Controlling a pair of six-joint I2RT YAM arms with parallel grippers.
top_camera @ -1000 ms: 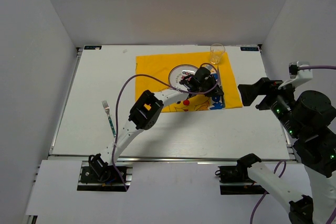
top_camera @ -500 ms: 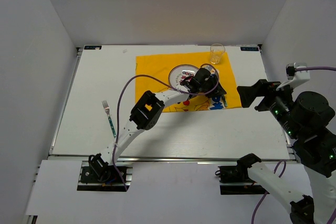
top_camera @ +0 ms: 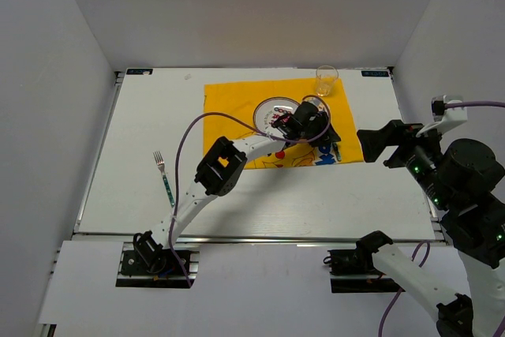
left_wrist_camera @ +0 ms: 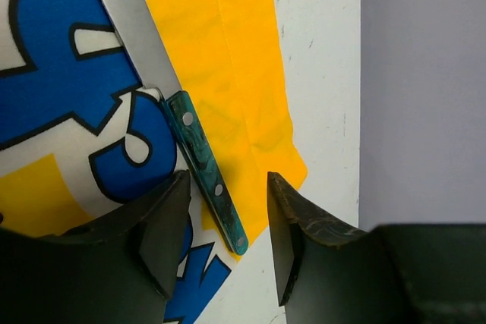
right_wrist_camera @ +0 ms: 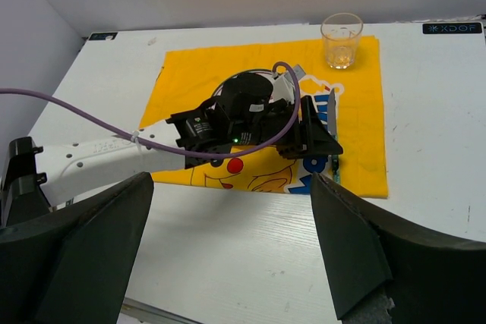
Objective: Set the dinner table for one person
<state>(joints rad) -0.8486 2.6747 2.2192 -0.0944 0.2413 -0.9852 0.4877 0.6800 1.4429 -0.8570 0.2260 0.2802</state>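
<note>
A knife with a green handle [left_wrist_camera: 205,172] lies on the yellow Pikachu cloth [top_camera: 237,96] to the right of a white plate [top_camera: 268,108]. My left gripper [left_wrist_camera: 228,240] is open, with its jaws on either side of the handle's end, just above it. In the right wrist view the knife [right_wrist_camera: 332,115] shows beside the left gripper [right_wrist_camera: 323,146]. A glass [top_camera: 327,79] stands at the cloth's far right corner. A fork [top_camera: 163,177] lies on the white dinner table [top_camera: 260,187] at the left. My right gripper [right_wrist_camera: 228,248] is open and empty, high over the table's right side.
The left arm [top_camera: 229,155] reaches across the table's middle and hides part of the plate. White walls stand close on three sides. A metal rail [top_camera: 260,236] runs along the near edge.
The left wrist has shifted very slightly over the knife. The right arm has barely moved. The left gripper has let go of the knife.
</note>
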